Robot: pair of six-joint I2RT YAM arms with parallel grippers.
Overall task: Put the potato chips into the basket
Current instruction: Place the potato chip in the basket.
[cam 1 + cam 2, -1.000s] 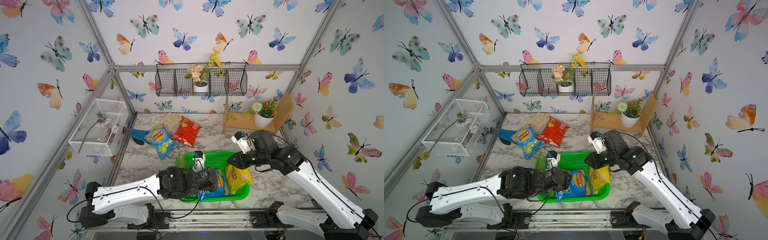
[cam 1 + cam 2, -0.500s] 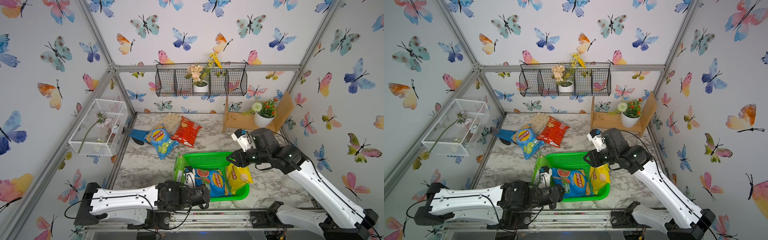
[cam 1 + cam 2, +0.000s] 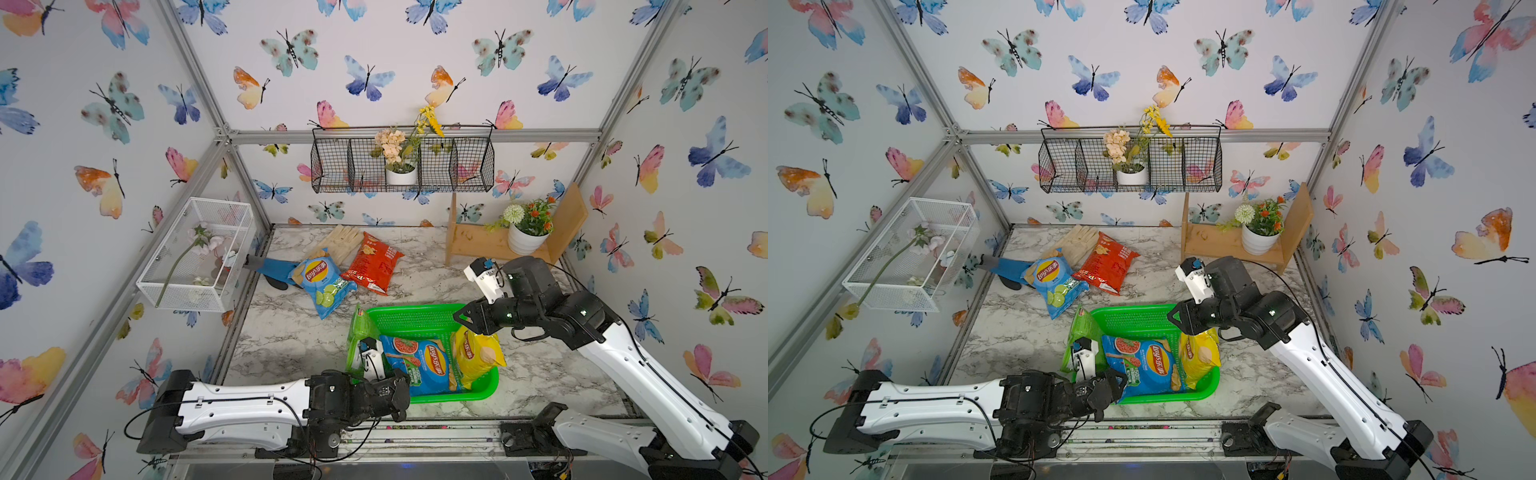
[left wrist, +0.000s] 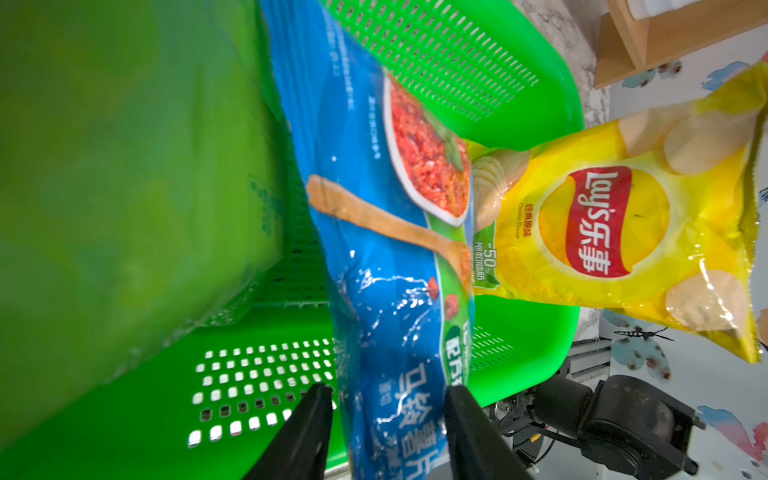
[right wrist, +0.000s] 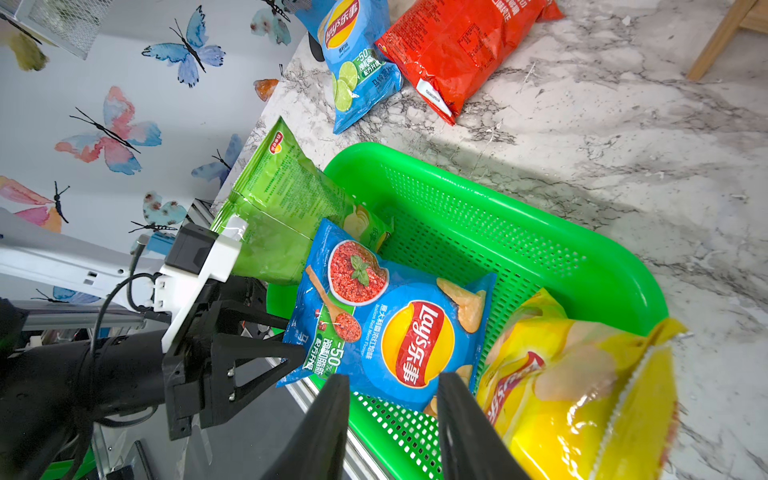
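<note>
On the marble counter (image 3: 291, 332), within butterfly-papered walls (image 3: 124, 174), the basket (image 3: 415, 316) holds a blue bag (image 3: 424, 365) and a yellow bag (image 3: 478, 353), with a green bag (image 3: 359, 332) leaning on its rim. A lime bag (image 3: 322, 280) and a red bag (image 3: 372, 264) lie behind. The left tool (image 4: 388, 392) straddles the blue bag's edge, grip unclear. The right tool (image 5: 392, 376) is spread and empty.
</note>
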